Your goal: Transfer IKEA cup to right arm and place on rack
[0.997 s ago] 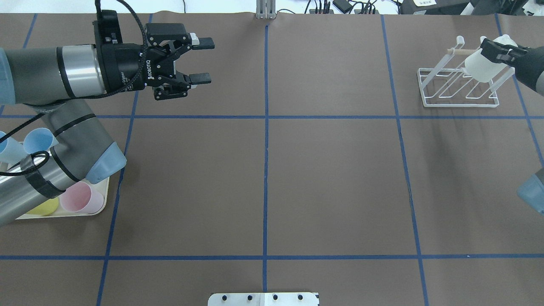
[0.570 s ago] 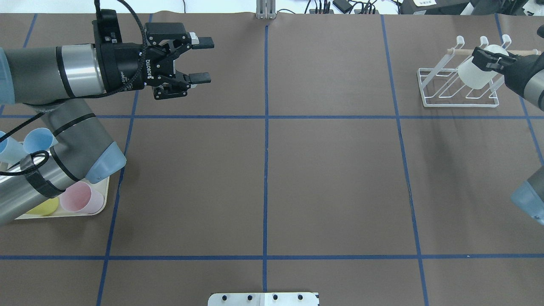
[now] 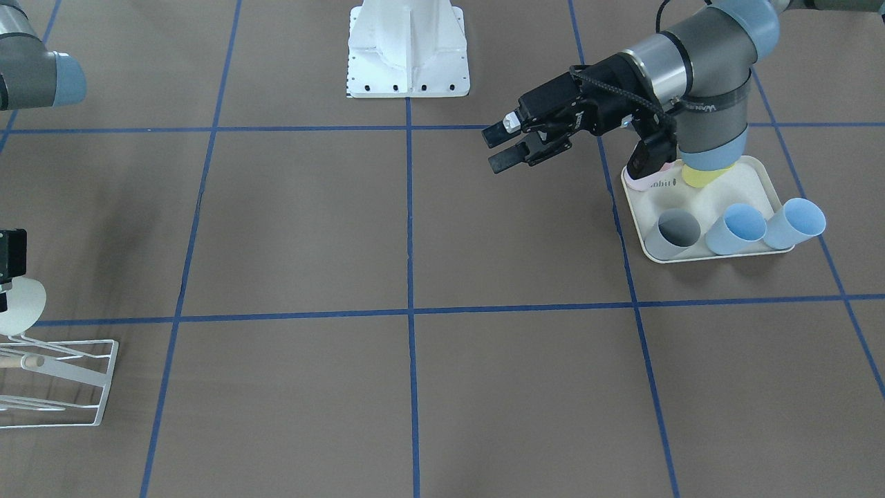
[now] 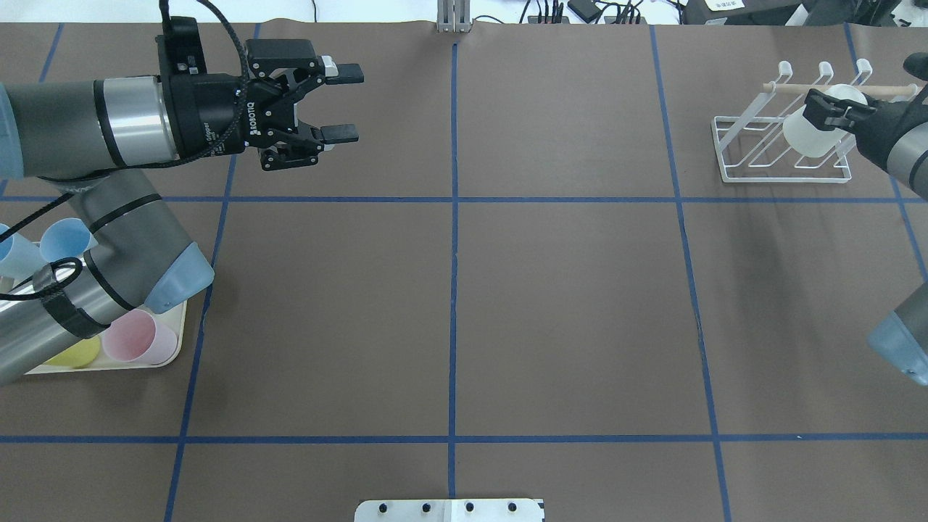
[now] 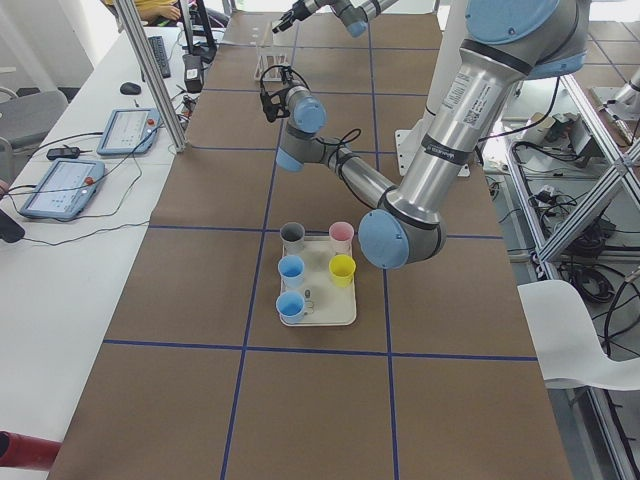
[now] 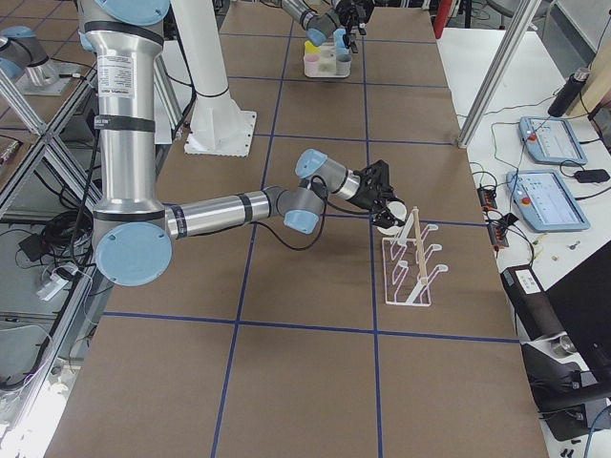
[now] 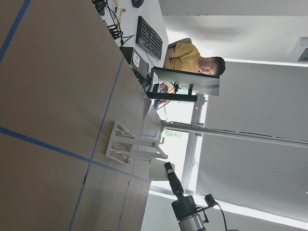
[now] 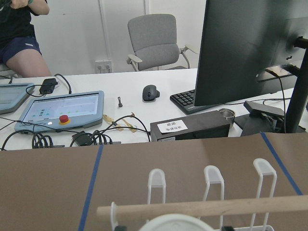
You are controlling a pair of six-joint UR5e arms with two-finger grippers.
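Observation:
A translucent white IKEA cup [image 4: 810, 135] hangs tilted over the middle prongs of the white wire rack [image 4: 754, 172] at the table's far right, just below the rack's wooden dowel [image 4: 794, 88]. My right gripper [image 4: 832, 109] is shut on its rim. In the front-facing view that cup [image 3: 22, 304] sits just above the rack [image 3: 76, 377], at the left edge. The right wrist view shows only the cup's rim [image 8: 175, 223] under the dowel [image 8: 207, 209]. My left gripper [image 4: 341, 101] is open and empty, hovering over the far-left table.
A cream tray [image 4: 172, 346] at the near left holds pink [image 4: 134, 337], yellow [image 4: 76, 353] and blue cups [image 4: 64, 241], partly under my left arm. The front-facing view also shows a grey cup [image 3: 674, 234]. Beyond the rack are a monitor, a keyboard and tablets.
My right gripper has carried the cup a little straight down. My left gripper has barely moved and stays open.

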